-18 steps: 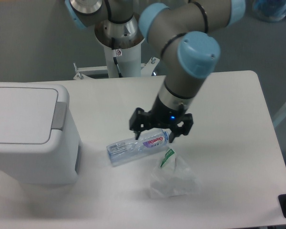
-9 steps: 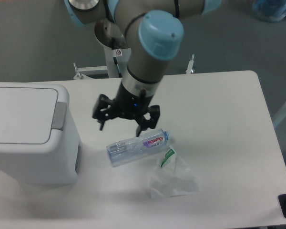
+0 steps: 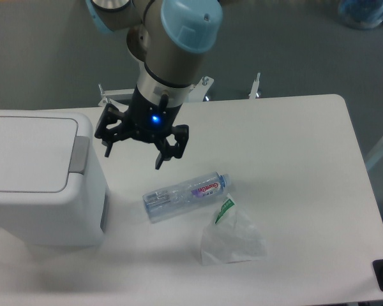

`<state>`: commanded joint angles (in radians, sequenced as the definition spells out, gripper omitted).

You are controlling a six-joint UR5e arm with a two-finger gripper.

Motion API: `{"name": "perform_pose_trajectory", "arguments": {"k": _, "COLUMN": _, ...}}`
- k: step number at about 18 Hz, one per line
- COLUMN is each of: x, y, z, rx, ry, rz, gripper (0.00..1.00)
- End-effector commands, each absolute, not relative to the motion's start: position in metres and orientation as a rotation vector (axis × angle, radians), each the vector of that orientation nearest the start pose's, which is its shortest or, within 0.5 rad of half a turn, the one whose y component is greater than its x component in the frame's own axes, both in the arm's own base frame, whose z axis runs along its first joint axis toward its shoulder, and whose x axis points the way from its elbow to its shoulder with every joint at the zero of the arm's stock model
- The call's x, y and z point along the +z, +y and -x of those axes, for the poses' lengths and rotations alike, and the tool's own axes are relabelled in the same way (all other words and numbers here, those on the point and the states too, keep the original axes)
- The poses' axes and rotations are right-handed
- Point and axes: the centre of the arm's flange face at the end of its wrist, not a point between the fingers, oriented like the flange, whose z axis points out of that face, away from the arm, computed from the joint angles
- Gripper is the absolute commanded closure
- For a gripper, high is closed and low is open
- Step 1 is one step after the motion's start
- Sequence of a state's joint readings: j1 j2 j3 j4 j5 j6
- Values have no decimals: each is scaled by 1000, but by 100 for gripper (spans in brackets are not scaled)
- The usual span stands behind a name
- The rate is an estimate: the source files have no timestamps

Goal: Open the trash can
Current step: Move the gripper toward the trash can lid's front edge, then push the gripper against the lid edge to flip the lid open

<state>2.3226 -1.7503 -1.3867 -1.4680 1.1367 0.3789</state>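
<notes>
The trash can (image 3: 41, 182) stands at the left edge of the white table (image 3: 293, 159), a large white boxy bin with rounded corners; its flat lid lies closed on top, and the grey push tab (image 3: 79, 154) sits at the lid's right edge, facing the arm; part of the bin runs out of view on the left.

The gripper (image 3: 134, 153) hangs above the table just right of the trash can, near the level of the grey tab but apart from it; its black jaws are spread wide and hold nothing; one fingertip points down close to the bin's right side, the other points down farther right, above the bottle; a small blue light glows on the wrist above the jaws; the arm rises from there to a grey joint with a light blue cap at the far side of the scene.

A clear plastic bottle (image 3: 185, 195) with a blue cap and a red-lettered label lies on its side on the table, nearer than the gripper and to the right of the bin, its cap end pointing right; a clear plastic bag (image 3: 233, 239) with a green tag lies just beside the bottle's cap end, on the near right.
</notes>
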Motion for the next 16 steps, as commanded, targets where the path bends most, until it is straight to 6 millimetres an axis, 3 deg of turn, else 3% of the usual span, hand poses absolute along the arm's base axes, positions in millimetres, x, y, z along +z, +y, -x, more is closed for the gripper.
{"name": "perform_pose_trajectory", "arguments": {"k": 7, "x": 485, "y": 547, "z": 247, "rx": -476, "ry": -505, "rz": 2778, "gripper": 0}}
{"name": "perform_pose_trajectory", "arguments": {"k": 16, "x": 477, "y": 552, "z": 250, "rx": -479, "ry": -505, "rz": 2783, "gripper": 0}}
